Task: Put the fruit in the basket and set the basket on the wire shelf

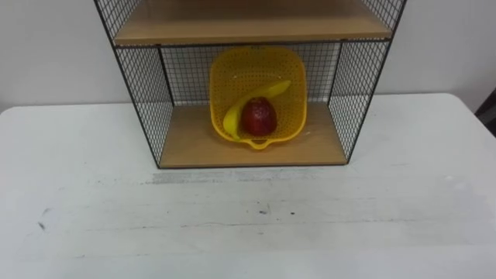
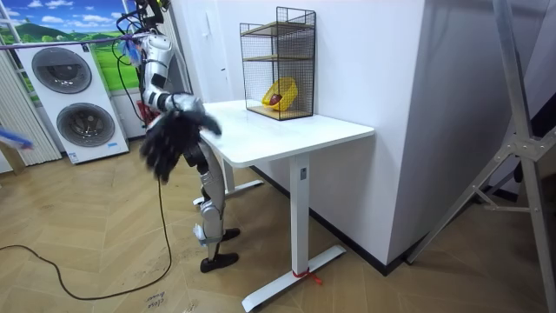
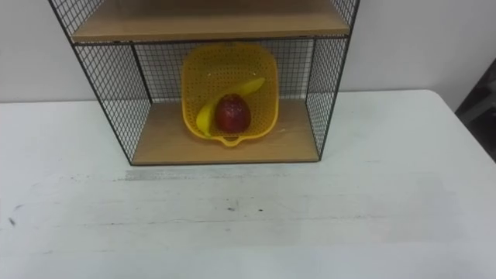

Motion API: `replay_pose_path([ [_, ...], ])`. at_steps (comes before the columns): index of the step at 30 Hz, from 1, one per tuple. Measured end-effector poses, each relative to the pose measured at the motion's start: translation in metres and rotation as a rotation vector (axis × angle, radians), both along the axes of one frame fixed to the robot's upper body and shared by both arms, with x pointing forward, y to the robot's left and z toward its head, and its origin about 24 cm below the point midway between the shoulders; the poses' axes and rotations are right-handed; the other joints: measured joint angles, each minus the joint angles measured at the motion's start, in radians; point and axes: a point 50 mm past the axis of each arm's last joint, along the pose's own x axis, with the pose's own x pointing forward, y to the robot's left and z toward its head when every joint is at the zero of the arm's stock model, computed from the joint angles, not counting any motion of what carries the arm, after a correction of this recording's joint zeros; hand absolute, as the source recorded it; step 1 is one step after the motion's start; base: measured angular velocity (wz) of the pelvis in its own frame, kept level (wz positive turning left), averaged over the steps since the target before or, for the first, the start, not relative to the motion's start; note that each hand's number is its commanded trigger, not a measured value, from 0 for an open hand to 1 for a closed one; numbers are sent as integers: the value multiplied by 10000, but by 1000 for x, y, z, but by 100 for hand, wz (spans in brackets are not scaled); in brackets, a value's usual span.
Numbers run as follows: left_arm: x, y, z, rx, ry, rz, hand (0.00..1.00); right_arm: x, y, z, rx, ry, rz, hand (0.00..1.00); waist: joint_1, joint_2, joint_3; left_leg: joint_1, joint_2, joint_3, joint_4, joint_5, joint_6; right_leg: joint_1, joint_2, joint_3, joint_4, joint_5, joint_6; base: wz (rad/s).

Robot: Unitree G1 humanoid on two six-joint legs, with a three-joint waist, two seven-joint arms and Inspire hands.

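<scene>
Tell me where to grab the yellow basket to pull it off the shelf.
Probably the small tab on its lower front rim, reached straight through the wire shelf's open front. Mesh closes the sides and back, a board sits above, and the basket leans back against the rear mesh, leaving that tab nearest.

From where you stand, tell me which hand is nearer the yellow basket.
Cannot tell left from right: the hands show as one dark shape, lowered at the end of the table, both far from the basket, which sits in the wire shelf.
</scene>
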Motion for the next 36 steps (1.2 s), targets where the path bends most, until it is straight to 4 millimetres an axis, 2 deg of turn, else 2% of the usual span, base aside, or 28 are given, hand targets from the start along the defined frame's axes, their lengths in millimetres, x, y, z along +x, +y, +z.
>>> replay_pose_path([
  [3, -30, -9, -34, -1599, 664, 1138, 0, -32, 8, -35, 1642, -298, -1306, 0, -32, -25, -13, -115, 7, -21, 42, -4, 5, -93, 1, -26, 7, 0, -1, 4],
  [5, -56, -24, -60, -2967, 1342, 2104, 0, -61, 24, -63, 2938, -125, -2385, 0, -54, -26, -15, -53, -10, -74, 67, -31, 42, -8, 9, -30, 39, -16, 3, 0],
  [6, -59, -28, -65, -3246, 1507, 2227, 0, -68, 29, -68, 3175, 15, -2580, 0, -74, -28, -15, -31, -27, -109, 62, -49, 70, 29, 12, -30, 38, -25, 10, 9],
  [8, -68, -44, -85, -4214, 2564, 1984, 0, -87, 52, -91, 4266, 710, -2751, 0, -77, -47, -29, -7, -16, -118, 63, -63, 92, 66, 20, -26, 31, -32, 11, 5],
  [10, -70, -53, -95, -4715, 3111, 1649, 0, -95, 68, -105, 5027, 1009, -2802, 0, -90, -56, -36, -14, -15, -118, 70, -74, 108, 75, 22, -19, 29, -31, 10, 0],
  [12, -72, -70, -111, -5374, 4468, 321, 0, -98, 90, -124, 6198, 1894, -2199, 0, -63, -129, -67, 10, 47, 76, 35, -93, 131, 111, 7, 30, -1, -22, 13, -8],
  [14, -71, -88, -127, -6259, 5540, -965, 0, -93, 108, -140, 7158, 2550, -1246, 0, -86, -150, -31, 165, 49, 80, 12, -116, 160, 275, 11, 43, -71, -1, 8, -11],
  [16, -64, -107, -142, -7176, 6563, -2589, 0, -84, 124, -155, 8314, 3296, 144, 0, -114, -230, -58, 334, 61, 133, -71, -121, 168, 436, 9, 56, -169, 41, 9, -9],
  [17, -58, -115, -150, -7611, 7051, -3720, 0, -74, 134, -164, 9054, 3774, 1251, 0, -115, -292, -79, 398, 77, 206, -128, -117, 163, 460, 2, 71, -171, 48, 1, -9],
  [18, -50, -122, -157, -8061, 7553, -4934, 0, -63, 140, -171, 9695, 4173, 2398, 0, -115, -345, -52, 497, 77, 218, -143, -118, 163, 525, 9, 103, -170, 49, 1, -8],
  [19, -46, -124, -160, -8209, 7836, -5566, 0, -59, 142, -174, 9965, 4418, 2954, 0, -111, -361, -54, 540, 72, 219, -148, -118, 164, 558, 10, 121, -170, 47, 2, -9],
  [21, -28, -131, -169, -8472, 8658, -7998, 0, -45, 146, -181, 10750, 5287, 5084, 0, -37, -377, -47, 788, 63, 258, -185, -122, 170, 770, 19, 199, -234, 43, 11, -7],
  [22, -23, -133, -171, -8524, 8937, -8631, 0, -40, 146, -183, 10847, 5472, 5635, 0, -39, -384, -24, 854, 54, 262, -210, -122, 170, 820, 23, 230, -247, 46, 18, 0],
  [24, 2, -141, -179, -8533, 9933, -11113, 0, -24, 148, -188, 11229, 5836, 7190, 0, -126, -377, -6, 1010, 51, 241, -300, -107, 147, 1008, 44, 234, -388, 92, 27, 5],
  [27, 26, -151, -186, -8482, 11013, -13390, 0, -6, 150, -192, 11654, 6355, 8851, 0, -299, -371, 4, 1125, 46, 222, -320, -44, 49, 1117, 43, 208, -413, 96, 25, 2],
  [29, 37, -156, -189, -8291, 11511, -14382, 0, 1, 151, -194, 11808, 6793, 9657, 0, -323, -365, 62, 1222, 40, 227, -338, -27, 25, 1192, 47, 239, -450, 113, 28, -9],
  [31, 47, -161, -191, -8045, 12029, -15165, 0, 8, 153, -195, 11958, 7444, 10501, 0, -362, -372, 66, 1248, 37, 229, -340, -25, 23, 1193, 61, 299, -457, 124, 27, -9],
  [36, 44, -175, -195, -8330, 13246, -16407, 0, 21, 168, -202, 12148, 10389, 13226, 0, -358, -397, 133, 1245, 68, 301, -356, -28, 31, 1154, 149, 535, -506, 169, 29, -8],
])
